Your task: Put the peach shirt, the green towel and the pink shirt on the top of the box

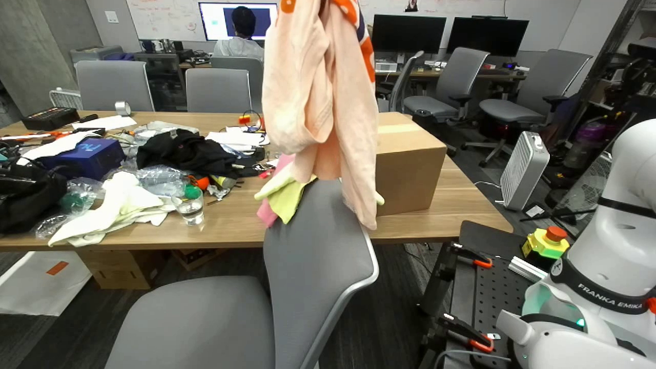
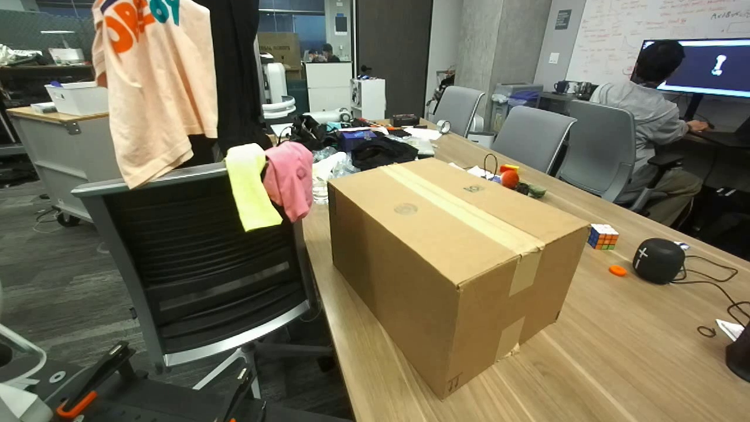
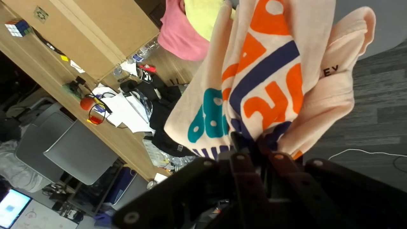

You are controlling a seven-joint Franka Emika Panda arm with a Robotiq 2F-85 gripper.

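Observation:
The peach shirt (image 3: 270,79) hangs bunched from my gripper (image 3: 250,144), whose fingers are shut on its printed part. In both exterior views the peach shirt (image 1: 323,97) (image 2: 161,88) dangles beside the chair back, its lower end dropping past the top edge; whether it touches the chair I cannot tell. The gripper itself is above the frame there. Over the chair's top edge lie the green towel (image 2: 251,187) and, beside it, the pink shirt (image 2: 292,181). On the table stands the box (image 2: 404,275), brown and closed, with tape along its top.
The grey chair (image 2: 199,252) stands against the table (image 2: 375,363), close to the box. Clutter fills the table's far part, with a black cloth (image 1: 182,151), a whitish cloth (image 1: 115,207) and a glass of water (image 1: 190,210). Behind the box sit a puzzle cube (image 2: 603,236) and a black speaker (image 2: 659,261).

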